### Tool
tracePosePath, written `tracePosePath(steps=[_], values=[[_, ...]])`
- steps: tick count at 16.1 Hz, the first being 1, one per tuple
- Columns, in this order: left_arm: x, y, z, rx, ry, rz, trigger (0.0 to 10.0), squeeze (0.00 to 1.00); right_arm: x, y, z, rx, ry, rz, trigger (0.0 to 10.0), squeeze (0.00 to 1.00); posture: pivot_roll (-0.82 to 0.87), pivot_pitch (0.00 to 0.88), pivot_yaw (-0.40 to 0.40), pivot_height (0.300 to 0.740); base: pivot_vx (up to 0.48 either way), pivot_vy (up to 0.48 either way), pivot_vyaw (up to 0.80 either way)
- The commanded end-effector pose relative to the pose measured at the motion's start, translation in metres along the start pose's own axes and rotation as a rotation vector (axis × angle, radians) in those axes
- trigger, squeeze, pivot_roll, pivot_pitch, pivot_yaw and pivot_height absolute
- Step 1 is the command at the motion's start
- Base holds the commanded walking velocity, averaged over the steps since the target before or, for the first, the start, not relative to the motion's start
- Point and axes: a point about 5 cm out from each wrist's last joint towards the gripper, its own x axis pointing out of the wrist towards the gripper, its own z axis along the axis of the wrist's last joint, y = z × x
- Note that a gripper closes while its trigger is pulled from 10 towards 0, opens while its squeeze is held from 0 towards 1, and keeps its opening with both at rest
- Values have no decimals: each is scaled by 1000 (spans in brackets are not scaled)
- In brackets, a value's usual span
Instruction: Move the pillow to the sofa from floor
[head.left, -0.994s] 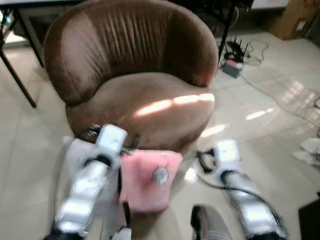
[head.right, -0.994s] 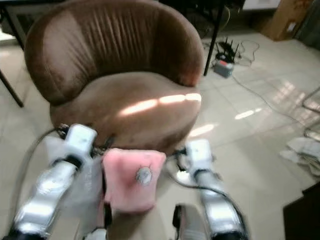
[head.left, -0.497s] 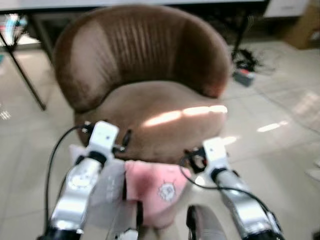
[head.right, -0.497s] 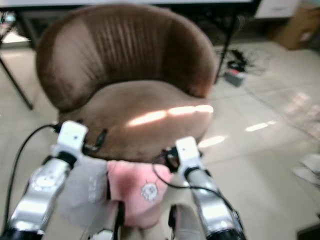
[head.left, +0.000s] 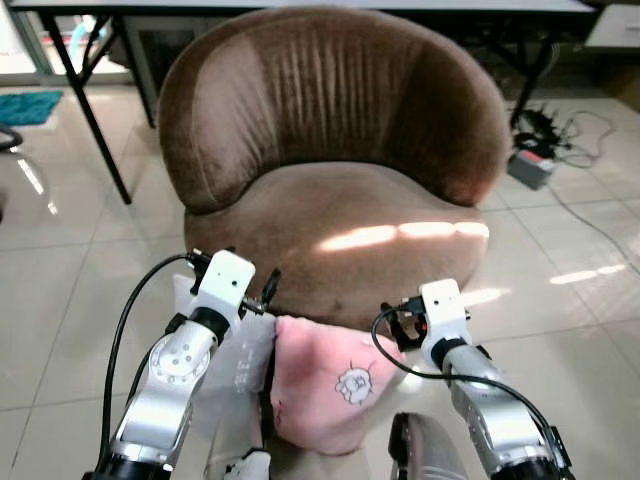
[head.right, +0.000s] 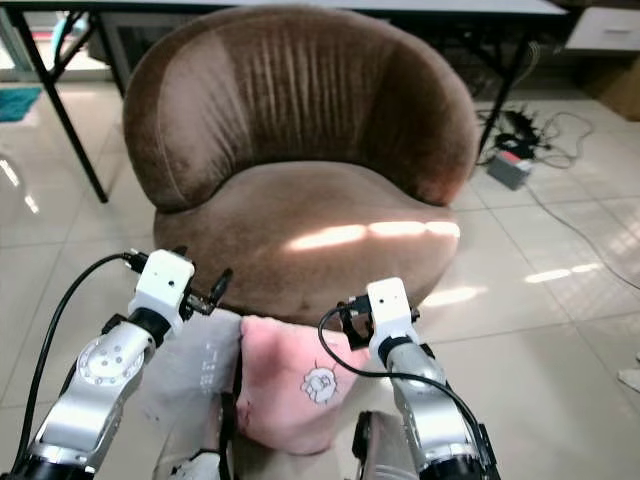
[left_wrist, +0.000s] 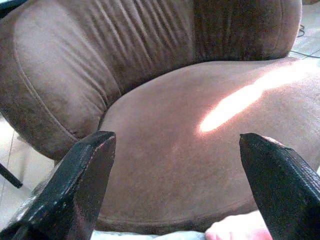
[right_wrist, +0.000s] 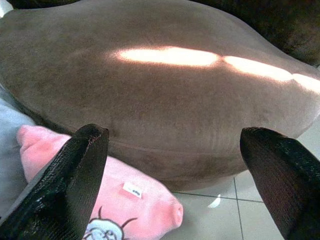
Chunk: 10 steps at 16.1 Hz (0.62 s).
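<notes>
Pale floor tiles (head.left: 60, 270) surround the brown sofa (head.left: 335, 150). Leaning against its front on the floor is the pink pillow (head.left: 325, 385), not yet lifted. Left gripper (left_wrist: 175, 175) and right gripper (right_wrist: 175, 170) both hang spread wide and empty above it; next, I judge, they lower and close on it.

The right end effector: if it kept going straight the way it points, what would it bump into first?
Most likely the brown sofa: its seat front lies dead ahead between the open fingers of the right end effector. The pink pillow sits lower, off to one side.
</notes>
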Motion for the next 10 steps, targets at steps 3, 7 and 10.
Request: tracePosePath(steps=[3,7,10], values=[[-1,-1,1,12,-4,-14,10000,0,-1,-2,-5,21,19,-3,10000,0,65,25,-18,551,0,0,0],[1,-8,-2,22,3,-73,10000,0,5,-1,-7,25,26,6,10000,0,78,59,-11,526,0,0,0],[5,-12,1,17,-13,-118,10000,0,19,0,-15,109,69,5,10000,0,94,110,-8,526,0,0,0]])
